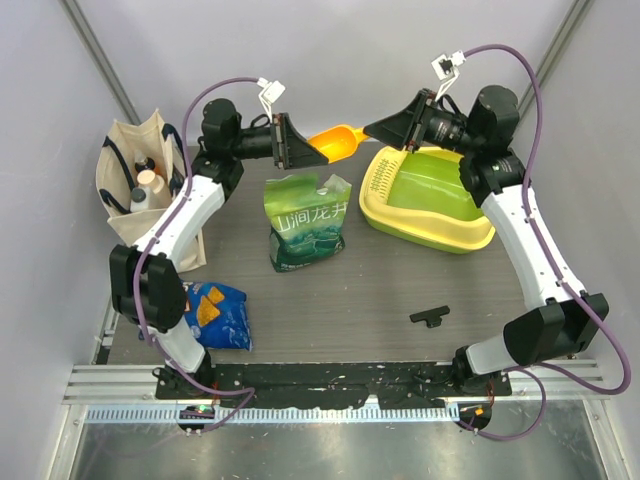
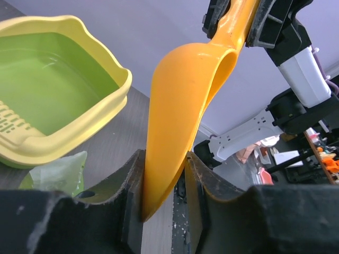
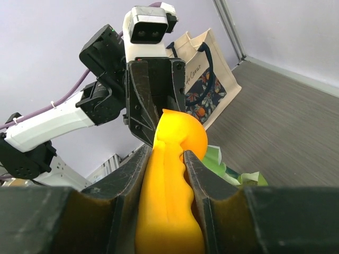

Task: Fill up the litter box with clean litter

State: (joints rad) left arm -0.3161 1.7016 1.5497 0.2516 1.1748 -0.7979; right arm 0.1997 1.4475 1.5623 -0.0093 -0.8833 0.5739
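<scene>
The orange scoop (image 1: 340,143) hangs in the air between both arms, above the table's far side. My left gripper (image 1: 308,151) is shut on the scoop's bowl end (image 2: 175,106). My right gripper (image 1: 378,129) is shut on its handle (image 3: 169,201). The litter box (image 1: 425,230), with a yellow rim and a green basin, lies at the far right under my right gripper. Its basin (image 2: 47,79) shows no granules. The clean litter is not in view. The green printed pouch (image 1: 305,220) stands upright in the middle, below the scoop.
A beige tote bag (image 1: 140,180) with bottles stands at the far left. A blue Doritos bag (image 1: 215,315) lies at the near left by the left arm's base. A small black part (image 1: 430,316) lies at the near right.
</scene>
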